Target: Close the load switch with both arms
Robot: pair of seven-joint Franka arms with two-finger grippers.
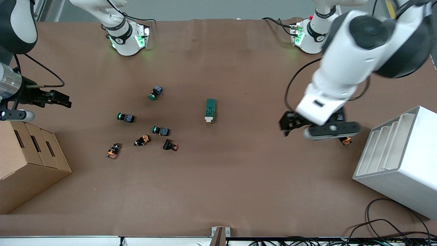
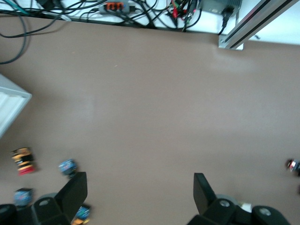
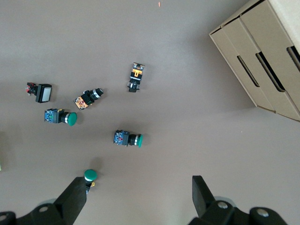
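Note:
The load switch (image 1: pixel 210 110) is a dark green block with a cream tab at the end nearer the front camera. It lies on the brown table (image 1: pixel 239 177) near the middle. My left gripper (image 1: pixel 286 124) is open and empty, over the table between the switch and the white rack; its wrist view shows its spread fingers (image 2: pixel 75 190) over bare table. My right gripper (image 1: pixel 59 99) is open and empty, over the right arm's end of the table above the cardboard box. Its wrist view shows its fingers (image 3: pixel 77 199) apart. I cannot make out the switch in either wrist view.
Several green and red push buttons (image 1: pixel 160 130) lie between the switch and the right arm's end, also in the right wrist view (image 3: pixel 127 138). A cardboard box (image 1: pixel 30 160) stands at that end. A white rack (image 1: pixel 399 160) stands at the left arm's end, with small buttons (image 1: pixel 346 140) beside it.

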